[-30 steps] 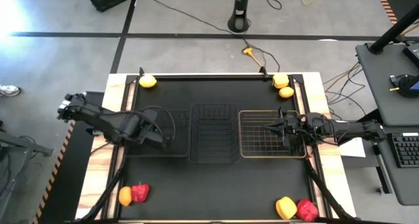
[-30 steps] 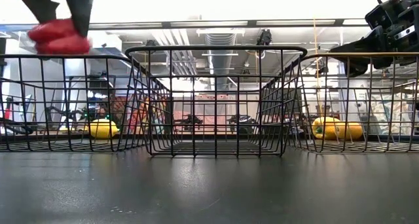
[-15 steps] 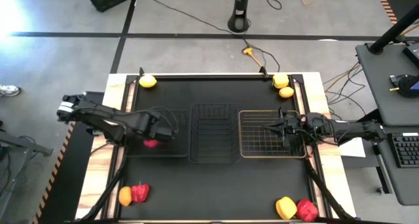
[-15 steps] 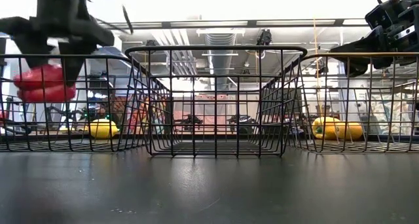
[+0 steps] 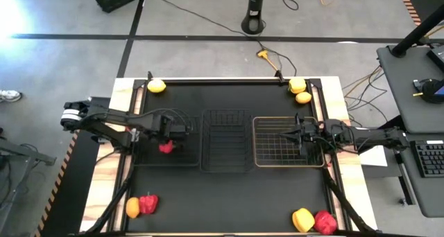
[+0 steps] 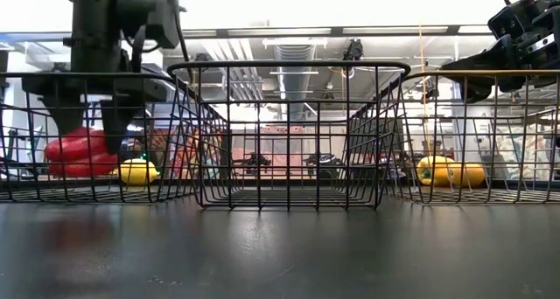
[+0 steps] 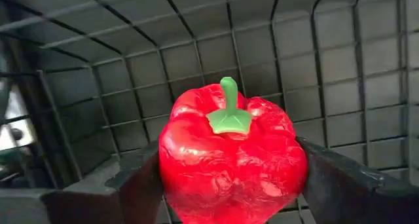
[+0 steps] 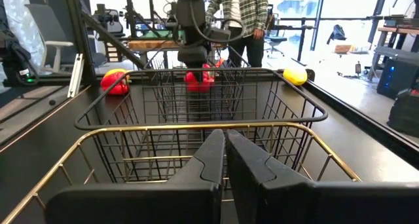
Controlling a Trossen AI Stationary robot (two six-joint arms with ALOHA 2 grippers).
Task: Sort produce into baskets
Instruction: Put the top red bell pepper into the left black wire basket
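Gripping red pepper (image 7: 232,155), left gripper (image 5: 168,136) inside basket (image 5: 182,161)

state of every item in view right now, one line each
left gripper: fingers on either side of the red pepper, low inside the left black basket
red pepper: between the left gripper's fingers, stem up
left black basket: holds only that pepper
middle black basket: upright, nothing in it
pale wire basket: upright, nothing in it
right gripper: shut, holding nothing, above the pale wire basket
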